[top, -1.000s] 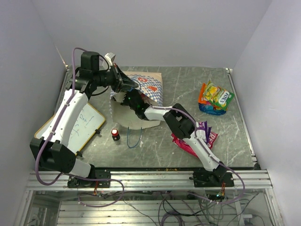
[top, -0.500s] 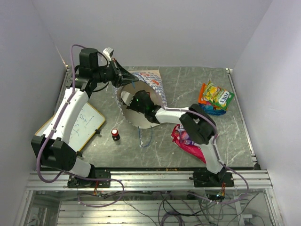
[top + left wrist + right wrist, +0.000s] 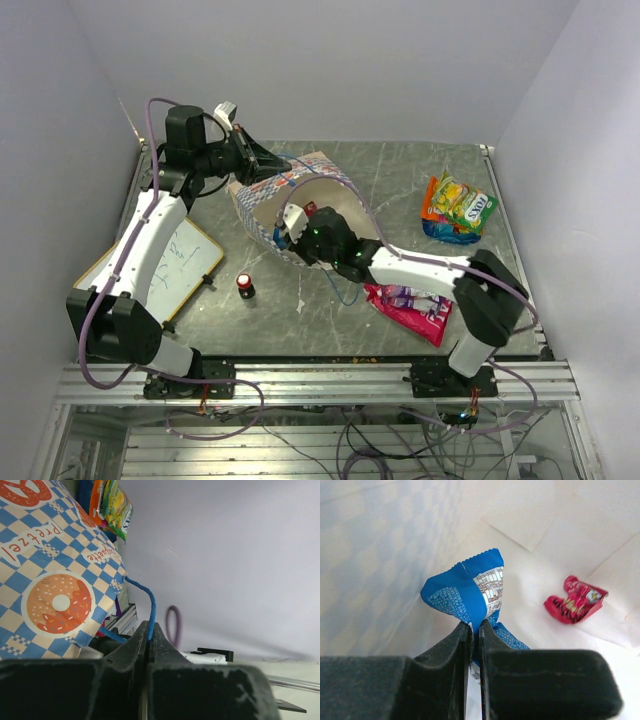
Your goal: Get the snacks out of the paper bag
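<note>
With our left fingers [image 3: 149, 628] pinched shut on the cord handle [image 3: 150, 604] of the paper bag [image 3: 256, 206], propping its mouth open, we should draw the blue snack packet [image 3: 464, 591], clamped between our closed right fingers [image 3: 474, 628] inside, straight out slowly.

I count 1 paper bag [image 3: 255, 210]. It has 2 blue handles: 1 cord handle [image 3: 150, 601] and 1 loose loop [image 3: 341, 292]. Inside the bag I see 2 snacks: 1 blue packet [image 3: 468, 593] and 1 red packet [image 3: 575, 601]. On the table [image 3: 380, 170] there is 1 far pile [image 3: 456, 210] of maybe 3 packets; they overlap, so I cannot count them exactly. Nearer lie 1 pink packet [image 3: 420, 322] and 1 purple-white packet [image 3: 418, 297]. There is 1 small bottle [image 3: 244, 285] and 1 whiteboard [image 3: 170, 265]. I have 2 arms and 2 pincers: 1 left pincer [image 3: 149, 630] and 1 right pincer [image 3: 475, 627].
</note>
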